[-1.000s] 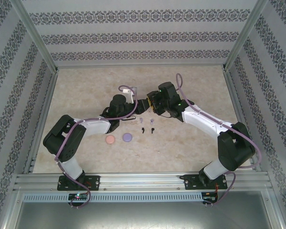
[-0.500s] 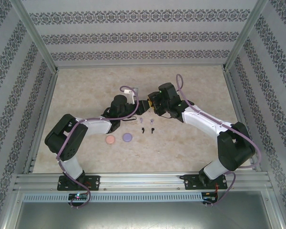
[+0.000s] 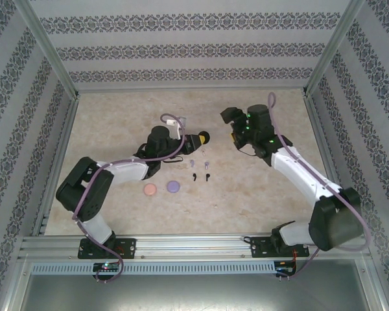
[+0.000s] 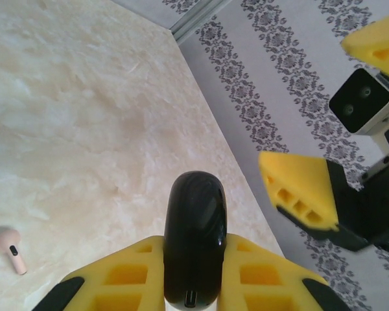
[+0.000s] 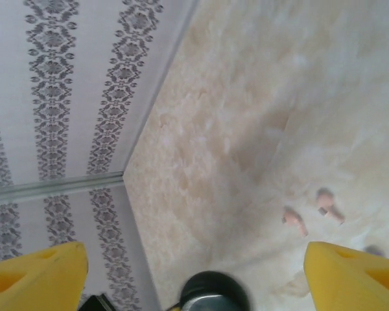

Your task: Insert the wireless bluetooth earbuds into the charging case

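Observation:
My left gripper [image 3: 196, 138] is shut on a black charging case [image 3: 204, 137]. In the left wrist view the case [image 4: 194, 240] stands edge-on and closed between the yellow fingers [image 4: 117, 278], its port toward the camera. My right gripper [image 3: 229, 126] hangs open to the right of it, apart from the case; both of its fingers [image 4: 298, 191] show in the left wrist view. Below the case lie earbuds: a purple pair [image 3: 192, 162] and a black pair [image 3: 194, 176]. Pale pink earbuds [image 5: 294, 220] lie on the table, and one [image 4: 11, 249] shows at the left.
A pink disc [image 3: 150, 189] and a purple disc [image 3: 174, 186] lie on the marble tabletop [image 3: 259, 188], in front of the left forearm. Patterned walls and a metal frame [image 3: 52, 61] close in the table on three sides.
The right gripper has opened wide and drawn back up and to the right, away from the black case. The left gripper stays shut on the case, almost in place.

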You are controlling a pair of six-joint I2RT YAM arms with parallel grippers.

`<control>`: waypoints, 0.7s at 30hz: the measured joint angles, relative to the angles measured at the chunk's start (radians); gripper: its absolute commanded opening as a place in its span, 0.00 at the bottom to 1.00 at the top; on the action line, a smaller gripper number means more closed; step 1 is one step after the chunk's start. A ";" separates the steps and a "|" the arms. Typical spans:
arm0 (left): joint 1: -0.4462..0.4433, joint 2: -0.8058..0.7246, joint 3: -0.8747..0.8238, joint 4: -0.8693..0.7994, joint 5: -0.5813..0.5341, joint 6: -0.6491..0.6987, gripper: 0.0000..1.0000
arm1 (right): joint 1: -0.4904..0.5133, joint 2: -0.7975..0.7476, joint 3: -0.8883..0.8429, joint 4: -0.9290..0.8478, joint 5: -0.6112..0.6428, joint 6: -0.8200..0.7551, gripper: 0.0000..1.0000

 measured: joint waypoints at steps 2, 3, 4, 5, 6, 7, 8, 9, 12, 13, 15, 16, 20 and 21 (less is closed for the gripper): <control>0.027 -0.041 0.004 -0.045 0.038 0.027 0.00 | -0.029 -0.027 -0.032 0.018 -0.049 -0.117 0.85; 0.040 -0.064 0.010 -0.074 0.061 0.045 0.00 | -0.037 -0.039 -0.058 0.036 -0.079 -0.179 0.84; 0.050 -0.079 0.017 -0.097 0.079 0.058 0.00 | -0.040 -0.048 -0.085 0.053 -0.107 -0.237 0.84; 0.059 -0.096 0.027 -0.122 0.101 0.076 0.00 | -0.040 -0.057 -0.115 0.066 -0.140 -0.293 0.83; 0.066 -0.109 0.040 -0.149 0.123 0.093 0.00 | -0.040 -0.065 -0.143 0.081 -0.172 -0.343 0.83; 0.070 -0.119 0.052 -0.173 0.143 0.108 0.00 | -0.036 -0.073 -0.166 0.091 -0.200 -0.387 0.83; 0.072 -0.129 0.065 -0.199 0.166 0.126 0.00 | -0.031 -0.081 -0.190 0.101 -0.226 -0.431 0.83; 0.075 -0.137 0.077 -0.226 0.189 0.142 0.00 | -0.024 -0.090 -0.209 0.110 -0.251 -0.471 0.82; 0.075 -0.149 0.109 -0.294 0.249 0.180 0.00 | 0.001 -0.114 -0.239 0.139 -0.315 -0.561 0.82; 0.075 -0.149 0.117 -0.311 0.264 0.187 0.00 | 0.008 -0.117 -0.242 0.150 -0.329 -0.581 0.81; 0.075 -0.149 0.126 -0.337 0.291 0.198 0.00 | 0.022 -0.122 -0.242 0.176 -0.358 -0.617 0.81; 0.075 -0.150 0.127 -0.347 0.300 0.202 0.00 | 0.027 -0.122 -0.242 0.183 -0.365 -0.629 0.80; 0.075 -0.149 0.127 -0.383 0.331 0.209 0.00 | 0.042 -0.122 -0.241 0.200 -0.387 -0.662 0.79; 0.075 -0.149 0.127 -0.389 0.337 0.211 0.00 | 0.045 -0.121 -0.241 0.204 -0.388 -0.665 0.79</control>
